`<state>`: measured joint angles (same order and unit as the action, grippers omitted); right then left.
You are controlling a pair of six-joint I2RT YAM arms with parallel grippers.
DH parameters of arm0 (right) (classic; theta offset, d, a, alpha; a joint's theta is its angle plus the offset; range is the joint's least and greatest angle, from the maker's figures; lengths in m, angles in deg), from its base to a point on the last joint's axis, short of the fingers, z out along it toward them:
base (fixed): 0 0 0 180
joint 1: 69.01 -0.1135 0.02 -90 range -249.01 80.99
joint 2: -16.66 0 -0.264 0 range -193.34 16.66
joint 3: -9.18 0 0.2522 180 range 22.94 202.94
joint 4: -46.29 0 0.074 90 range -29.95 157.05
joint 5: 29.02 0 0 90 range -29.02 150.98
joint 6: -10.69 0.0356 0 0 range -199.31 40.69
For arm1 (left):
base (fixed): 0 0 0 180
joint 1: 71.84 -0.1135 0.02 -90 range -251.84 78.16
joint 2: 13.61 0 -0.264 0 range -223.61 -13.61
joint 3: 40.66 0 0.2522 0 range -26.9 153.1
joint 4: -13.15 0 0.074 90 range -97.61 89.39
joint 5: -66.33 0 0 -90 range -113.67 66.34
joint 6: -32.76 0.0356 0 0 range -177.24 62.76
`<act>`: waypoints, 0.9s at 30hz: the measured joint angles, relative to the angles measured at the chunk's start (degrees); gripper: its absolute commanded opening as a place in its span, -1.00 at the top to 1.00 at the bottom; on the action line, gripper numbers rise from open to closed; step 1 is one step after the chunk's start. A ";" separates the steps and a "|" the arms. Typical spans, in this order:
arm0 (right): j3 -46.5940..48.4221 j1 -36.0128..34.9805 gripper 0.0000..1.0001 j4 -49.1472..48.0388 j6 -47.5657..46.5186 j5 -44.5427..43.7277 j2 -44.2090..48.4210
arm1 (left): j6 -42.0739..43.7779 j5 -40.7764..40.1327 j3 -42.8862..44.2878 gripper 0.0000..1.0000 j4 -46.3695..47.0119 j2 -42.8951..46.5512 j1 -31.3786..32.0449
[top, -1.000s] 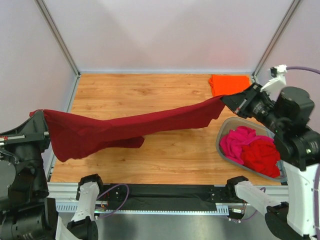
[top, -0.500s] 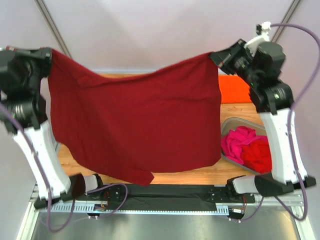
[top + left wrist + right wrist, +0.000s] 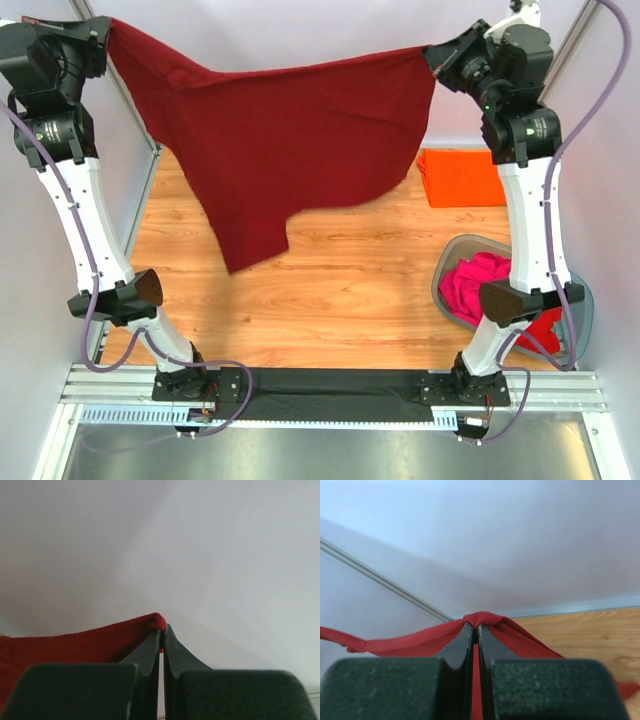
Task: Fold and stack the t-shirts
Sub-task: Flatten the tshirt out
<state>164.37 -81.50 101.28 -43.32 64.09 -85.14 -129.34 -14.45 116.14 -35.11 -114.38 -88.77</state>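
A dark maroon t-shirt hangs spread in the air high above the table, held by two top corners. My left gripper is shut on its left corner. My right gripper is shut on its right corner. The shirt's lower edge swings clear of the wooden table. A folded bright orange t-shirt lies flat at the back right. A magenta-pink t-shirt and a red t-shirt, both crumpled, lie in the tub, partly hidden by the right arm.
The grey translucent plastic tub stands at the right edge of the table. Both arms reach up tall at the left and right sides. Pale walls and metal frame posts enclose the table.
Both grippers have risen higher and moved back with the maroon shirt. It went from sagging low over the table to hanging spread in the air, its lower edge lifted up off the front.
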 measured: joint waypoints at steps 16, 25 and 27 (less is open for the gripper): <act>-39.32 2.67 0.99 -2.27 1.70 5.42 23.08 | 8.13 -1.66 -48.33 1.00 3.67 42.40 -0.04; -58.47 -1.95 1.00 3.58 2.16 3.13 35.95 | 10.84 -8.31 -63.41 1.00 -9.88 60.72 -0.07; -64.67 -2.75 0.99 6.12 2.14 2.45 38.03 | 10.47 -11.06 -69.77 1.00 -16.17 66.84 -0.07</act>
<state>99.69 -84.26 107.40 -41.18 66.54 -47.11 -118.87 -25.51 46.38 -51.28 -47.54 -88.83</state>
